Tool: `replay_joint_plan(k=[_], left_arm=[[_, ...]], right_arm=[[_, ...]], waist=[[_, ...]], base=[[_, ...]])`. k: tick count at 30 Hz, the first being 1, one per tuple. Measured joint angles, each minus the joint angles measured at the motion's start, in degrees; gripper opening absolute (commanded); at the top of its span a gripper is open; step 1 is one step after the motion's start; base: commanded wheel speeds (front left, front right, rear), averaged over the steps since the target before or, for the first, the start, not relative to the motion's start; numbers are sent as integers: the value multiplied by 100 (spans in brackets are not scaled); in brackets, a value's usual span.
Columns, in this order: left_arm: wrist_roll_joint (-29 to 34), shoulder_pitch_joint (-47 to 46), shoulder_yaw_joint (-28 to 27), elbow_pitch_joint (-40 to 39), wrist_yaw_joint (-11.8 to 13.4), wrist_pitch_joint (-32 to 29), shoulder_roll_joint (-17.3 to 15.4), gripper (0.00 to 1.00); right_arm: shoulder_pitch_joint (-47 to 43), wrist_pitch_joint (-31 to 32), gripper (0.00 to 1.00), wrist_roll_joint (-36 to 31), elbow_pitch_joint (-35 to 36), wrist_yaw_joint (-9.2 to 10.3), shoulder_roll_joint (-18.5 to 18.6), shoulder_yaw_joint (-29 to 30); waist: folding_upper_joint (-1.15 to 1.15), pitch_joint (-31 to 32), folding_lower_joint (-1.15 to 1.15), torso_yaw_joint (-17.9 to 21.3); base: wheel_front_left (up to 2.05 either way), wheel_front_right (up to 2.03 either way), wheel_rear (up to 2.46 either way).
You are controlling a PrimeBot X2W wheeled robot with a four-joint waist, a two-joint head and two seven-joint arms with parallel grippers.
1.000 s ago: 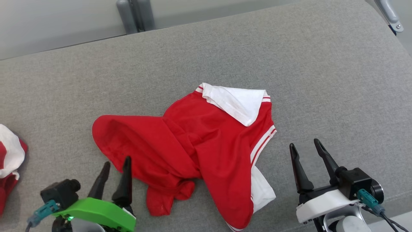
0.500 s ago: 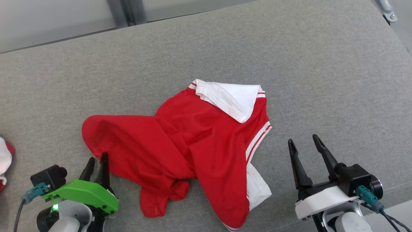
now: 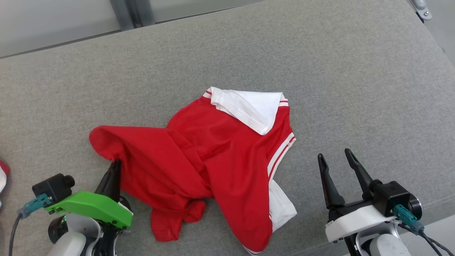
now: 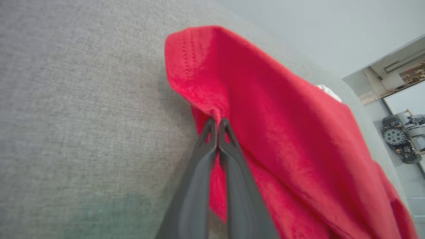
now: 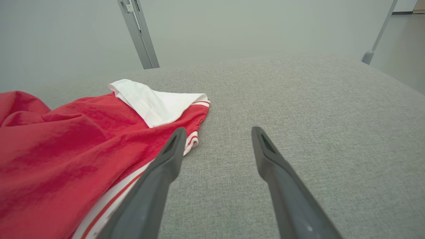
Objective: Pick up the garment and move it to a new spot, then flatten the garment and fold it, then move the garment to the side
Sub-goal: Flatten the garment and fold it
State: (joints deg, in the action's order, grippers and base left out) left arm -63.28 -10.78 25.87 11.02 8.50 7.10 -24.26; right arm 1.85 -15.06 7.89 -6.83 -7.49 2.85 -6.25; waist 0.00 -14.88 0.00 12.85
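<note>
Head view, left edge: a scrap of red-and-white cloth lies on the grey fabric-covered desk, cut off by the frame.

Left gripper: positioned at the lower left, fingers pressed together. The tips meet the left edge of the garment. Left wrist view confirms this: the left gripper is clamped on a fold of red fabric just below the stitched hem, and the pinched cloth rises in a ridge above the desk surface.

Garment: red with white panels and red-white striped trim. It lies crumpled at the centre of the desk, between the two grippers. A white flap is folded over its far end.

Right gripper: positioned at the lower right, fingers spread wide apart, holding nothing. Right wrist view shows the right gripper just beside the garment's striped edge, above bare desk; it is not touching the garment.
</note>
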Motion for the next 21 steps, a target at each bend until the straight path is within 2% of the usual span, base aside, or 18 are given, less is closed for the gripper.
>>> replay_joint_plan(k=[3,5,12,17,21], left_arm=[[-84,-59,11,-514,-235,-111,-60,0],[-125,-185,-33,-888,-302,-204,-151,0],[-271,-810,-158,-1688,-257,-639,-313,0],[43,-1612,-58,-1814,-105,-1005,-467,0],[208,-2379,-26,-1774,-35,-1245,-441,0]], right_arm=[[2,0,100,0,-22,0,1,-23],[3,0,100,1,-24,0,0,-47],[-5,0,100,59,-62,0,2,-152],[-5,-1,100,68,-102,1,1,-250],[23,0,100,111,-108,0,-1,-310]], waist=[[0,68,0,25],[0,106,0,67],[0,205,0,281],[0,253,0,474],[0,277,0,663]], base=[[0,0,0],[0,0,0],[0,0,0],[0,0,0],[0,0,0]])
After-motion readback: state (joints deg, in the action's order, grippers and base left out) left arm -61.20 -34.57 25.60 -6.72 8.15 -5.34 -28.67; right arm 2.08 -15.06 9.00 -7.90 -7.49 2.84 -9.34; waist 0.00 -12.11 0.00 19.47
